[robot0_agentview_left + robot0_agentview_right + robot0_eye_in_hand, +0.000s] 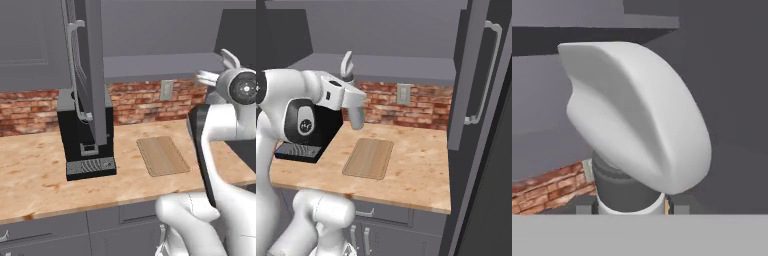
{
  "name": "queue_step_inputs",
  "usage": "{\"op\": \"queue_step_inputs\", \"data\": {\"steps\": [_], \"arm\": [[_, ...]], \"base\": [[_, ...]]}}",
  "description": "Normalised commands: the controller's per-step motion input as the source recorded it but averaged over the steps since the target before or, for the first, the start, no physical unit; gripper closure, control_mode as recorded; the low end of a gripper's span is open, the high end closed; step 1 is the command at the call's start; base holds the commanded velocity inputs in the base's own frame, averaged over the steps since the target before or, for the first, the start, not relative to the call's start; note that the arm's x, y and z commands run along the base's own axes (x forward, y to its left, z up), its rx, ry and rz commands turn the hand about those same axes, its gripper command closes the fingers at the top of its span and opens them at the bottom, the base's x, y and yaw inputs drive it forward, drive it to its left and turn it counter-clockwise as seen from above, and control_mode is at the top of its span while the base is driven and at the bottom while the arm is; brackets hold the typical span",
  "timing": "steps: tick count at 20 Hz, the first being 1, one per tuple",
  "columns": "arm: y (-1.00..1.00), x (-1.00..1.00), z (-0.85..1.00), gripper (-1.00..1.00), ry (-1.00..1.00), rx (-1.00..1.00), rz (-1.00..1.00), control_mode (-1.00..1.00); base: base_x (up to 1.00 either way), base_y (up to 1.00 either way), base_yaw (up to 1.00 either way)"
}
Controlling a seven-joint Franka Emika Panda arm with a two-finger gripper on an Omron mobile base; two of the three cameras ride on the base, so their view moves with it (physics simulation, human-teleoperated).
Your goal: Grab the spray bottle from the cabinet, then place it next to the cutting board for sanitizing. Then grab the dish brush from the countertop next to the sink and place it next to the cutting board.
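1. The gripper (352, 106) is clamping the spray bottle (355, 112) by the neck, carrying it in the air off the cabinet (381, 62) shelf — first step is underway.
2. The bottle is hanging over the countertop (416, 170), around 11 o'clock from the cutting board (369, 158).
3. Next move is probably lowering it upright just beside the board — not on it.

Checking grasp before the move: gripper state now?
Gripper: jaws closed on the spray bottle, held in the air above the countertop.
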Motion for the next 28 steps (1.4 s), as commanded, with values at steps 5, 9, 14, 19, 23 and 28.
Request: {"op": "queue_step_inputs", "data": {"steps": [5, 9, 14, 19, 23, 28], "arm": [[0.0, -0.11, -0.97, 1.0, 0.03, -0.25, 0.0, -1.0], [-0.22, 0.0, -0.73, 1.0, 0.2, -0.11, 0.0, -1.0], [-0.36, 0.04, -0.39, 1.0, 0.12, -0.01, 0.01, -1.0], [-0.17, 0.22, -0.3, 1.0, 0.02, 0.04, 0.04, -1.0], [-0.02, 0.27, -0.45, 1.0, -0.08, 0.07, 0.0, -1.0], [-0.11, 0.49, -0.31, 1.0, 0.0, 0.09, 0.02, -1.0]], "base": [[0.0, 0.0, 0.0], [0.0, 0.0, 0.0], [0.0, 0.0, 0.0], [0.0, 0.0, 0.0], [0.0, 0.0, 0.0], [0.0, 0.0, 0.0]]}}
